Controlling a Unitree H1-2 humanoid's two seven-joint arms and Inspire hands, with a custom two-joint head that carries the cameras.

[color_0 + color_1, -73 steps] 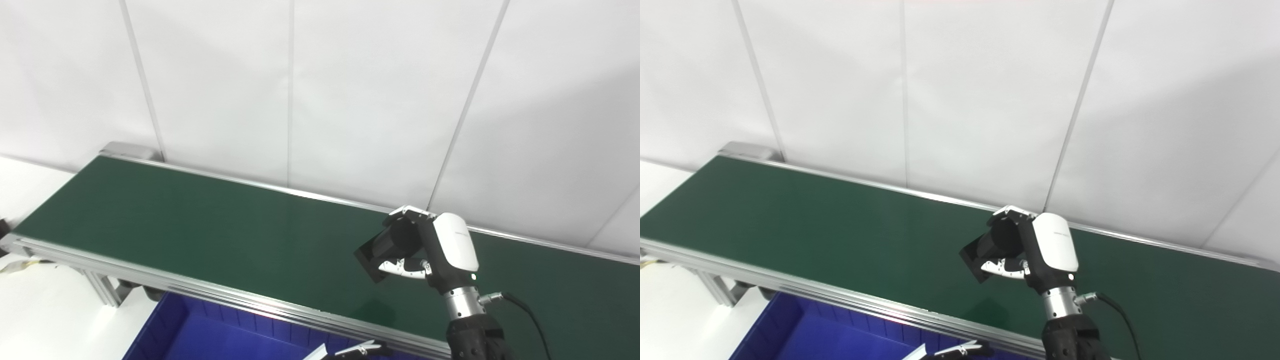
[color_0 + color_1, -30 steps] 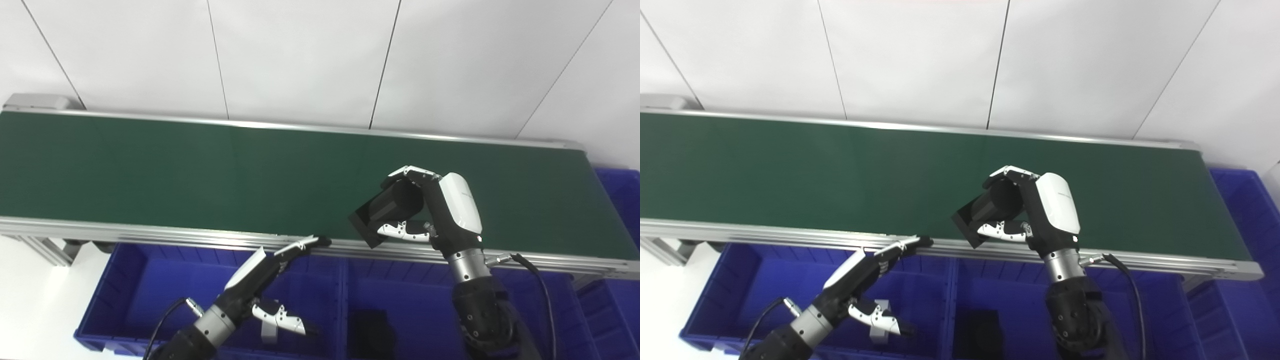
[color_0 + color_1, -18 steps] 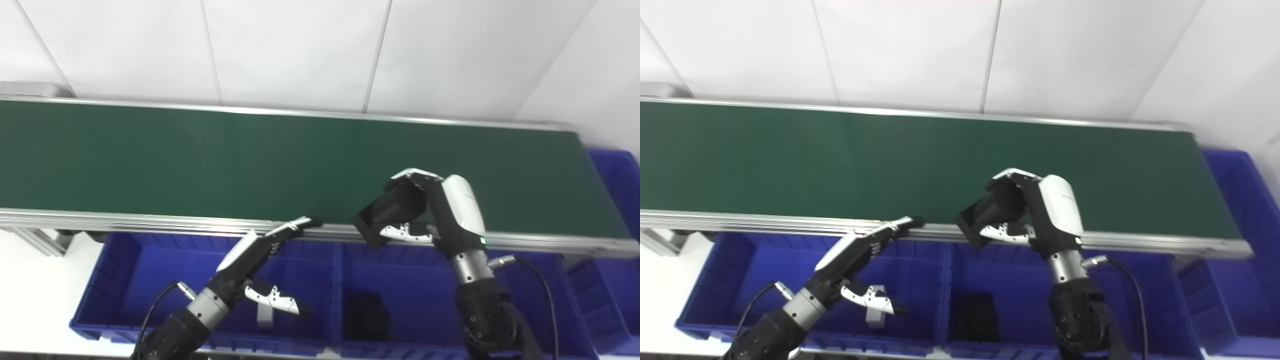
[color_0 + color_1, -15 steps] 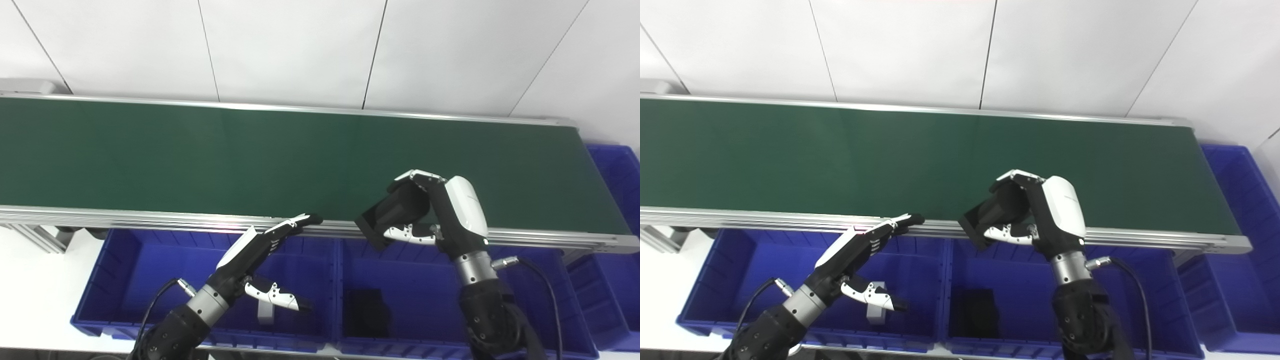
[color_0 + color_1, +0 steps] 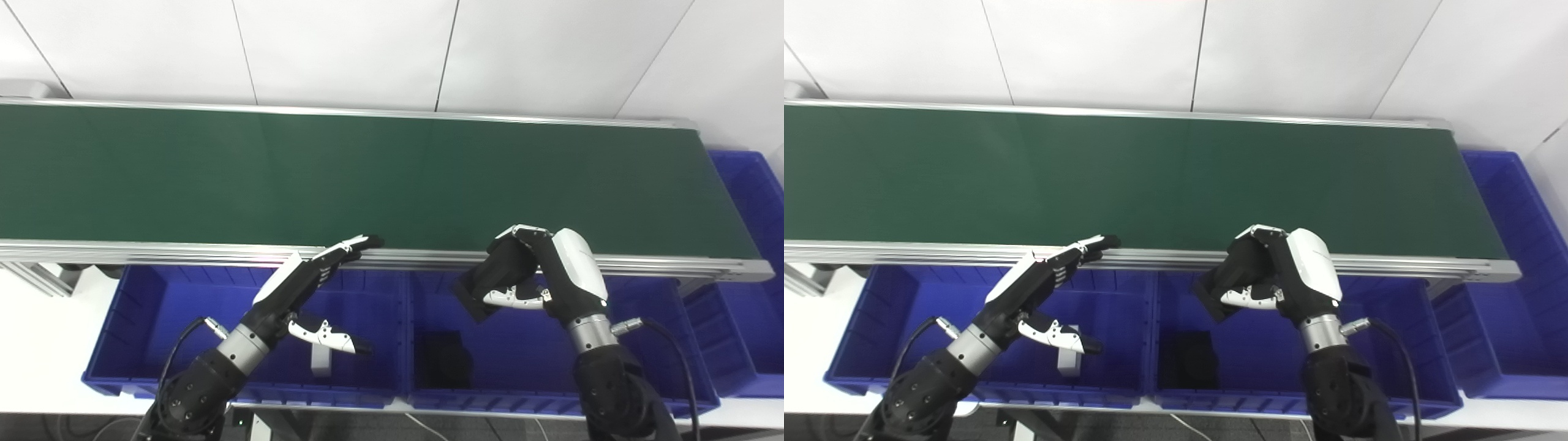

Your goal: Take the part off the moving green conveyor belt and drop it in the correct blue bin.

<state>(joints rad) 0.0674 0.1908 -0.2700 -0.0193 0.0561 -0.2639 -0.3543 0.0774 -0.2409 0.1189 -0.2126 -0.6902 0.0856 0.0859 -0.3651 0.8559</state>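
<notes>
Black part [image 5: 490,278] in right hand [image 5: 545,275] above bin [image 5: 520,361]

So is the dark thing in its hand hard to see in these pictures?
Left eye view: the black part blends into the right hand's black fingers. Right eye view: the same, with soft even light and no glare on the green belt.

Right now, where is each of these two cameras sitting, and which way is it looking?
Left eye view: on the head, looking down at the green conveyor belt and blue bins; both arms show.
Right eye view: beside it, same downward look, both arms again.
Shared: right hand holding the black part, left hand open.
</notes>
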